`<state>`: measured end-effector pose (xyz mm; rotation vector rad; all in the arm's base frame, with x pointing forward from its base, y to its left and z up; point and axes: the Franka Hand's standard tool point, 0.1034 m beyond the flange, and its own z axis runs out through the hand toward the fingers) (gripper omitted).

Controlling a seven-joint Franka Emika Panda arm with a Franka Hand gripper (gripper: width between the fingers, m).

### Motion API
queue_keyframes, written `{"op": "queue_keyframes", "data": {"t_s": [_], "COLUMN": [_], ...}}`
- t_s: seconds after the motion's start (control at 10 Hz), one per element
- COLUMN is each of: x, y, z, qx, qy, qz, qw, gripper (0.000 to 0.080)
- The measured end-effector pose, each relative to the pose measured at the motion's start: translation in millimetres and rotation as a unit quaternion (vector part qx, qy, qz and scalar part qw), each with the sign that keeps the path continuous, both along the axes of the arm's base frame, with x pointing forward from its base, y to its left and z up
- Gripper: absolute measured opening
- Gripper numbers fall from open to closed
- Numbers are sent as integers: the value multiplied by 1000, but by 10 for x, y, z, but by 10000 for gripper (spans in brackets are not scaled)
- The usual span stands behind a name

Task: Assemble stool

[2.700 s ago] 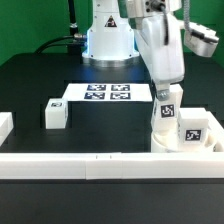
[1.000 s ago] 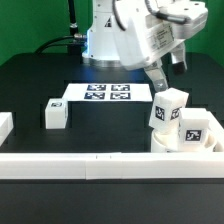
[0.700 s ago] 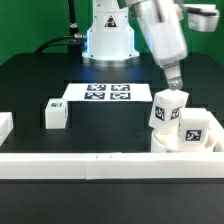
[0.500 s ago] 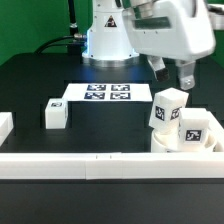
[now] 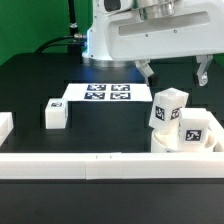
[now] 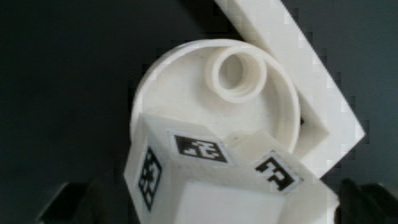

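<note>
White stool seat [image 5: 158, 141] rests on the black table [image 5: 110, 130] against the border rail [image 5: 100, 163] at the exterior view's right, a tagged leg [image 5: 168, 108] standing on it. End effector [image 5: 175, 72] hangs above it, fingers spread wide, empty.

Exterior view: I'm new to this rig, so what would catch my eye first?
The open gripper hangs above the white seat at the exterior view's right, where a tall tagged leg and a lower leg rise. A third leg sits alone at that view's left, beside the marker board.
</note>
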<state>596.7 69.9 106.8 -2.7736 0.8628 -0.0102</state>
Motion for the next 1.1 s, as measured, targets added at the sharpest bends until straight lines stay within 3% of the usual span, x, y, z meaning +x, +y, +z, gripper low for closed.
{"op": "queue_keyframes", "data": {"t_s": [0.1, 0.3, 0.6, 0.9, 1.1], "x": [0, 1, 53, 45, 79], "y": [-24, -76, -101, -185, -175], "z": [-2, -43, -116, -116, -122], "qx": [-9, -53, -92, -101, -98], "qy": [-13, -57, -74, -75, -68], "qz": [65, 271, 479, 579, 586], "qw": [998, 959, 870, 806, 801], "gripper": [649, 649, 649, 649, 649]}}
